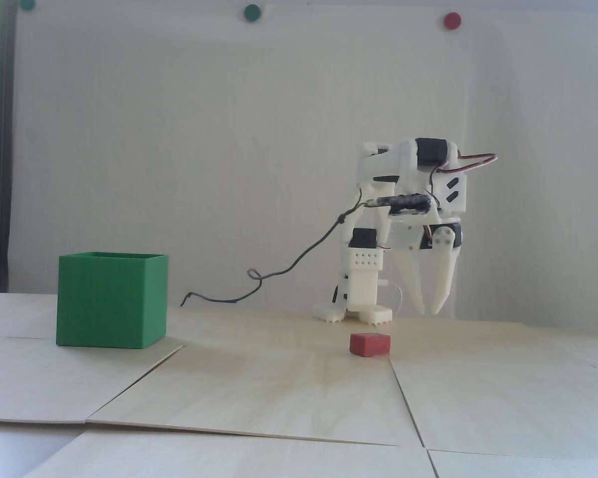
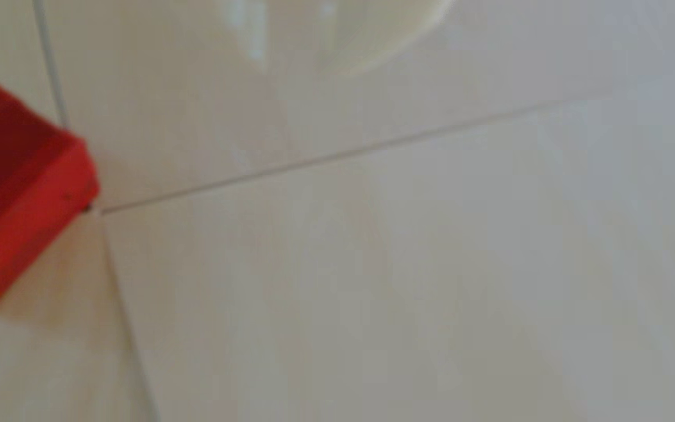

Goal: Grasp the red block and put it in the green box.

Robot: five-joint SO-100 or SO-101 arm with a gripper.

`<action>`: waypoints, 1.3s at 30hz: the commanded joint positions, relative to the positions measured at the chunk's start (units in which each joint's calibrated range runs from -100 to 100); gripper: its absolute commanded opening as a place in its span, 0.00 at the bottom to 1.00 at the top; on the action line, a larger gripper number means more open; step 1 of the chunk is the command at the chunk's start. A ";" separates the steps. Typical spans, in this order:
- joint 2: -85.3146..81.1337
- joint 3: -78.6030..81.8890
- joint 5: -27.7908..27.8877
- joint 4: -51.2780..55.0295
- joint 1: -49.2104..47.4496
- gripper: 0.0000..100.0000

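The red block [image 1: 370, 344] lies on the pale wooden table just in front of the arm's base. In the wrist view the red block [image 2: 19, 194] sits at the left edge, beside a seam where the boards meet. The green box [image 1: 112, 299] stands open-topped at the left of the fixed view, well apart from the block. My gripper [image 1: 429, 311] hangs pointing down, to the right of and behind the block and just above the table. Its two white fingertips stand a small gap apart with nothing between them. One blurred finger [image 2: 372, 36] shows at the top of the wrist view.
A thin dark cable [image 1: 279, 269] runs from the arm down onto the table between the box and the base. The table is made of wooden boards with seams [image 1: 403, 393]. Green and red round dots [image 1: 452, 20] sit high on the wall.
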 commanded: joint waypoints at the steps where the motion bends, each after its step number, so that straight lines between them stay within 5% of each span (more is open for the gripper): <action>1: 0.07 -9.67 -2.00 9.46 2.80 0.03; 12: 0.14 -9.58 -10.32 14.61 11.49 0.03; 39: 6.78 -9.58 -8.45 14.61 13.74 0.03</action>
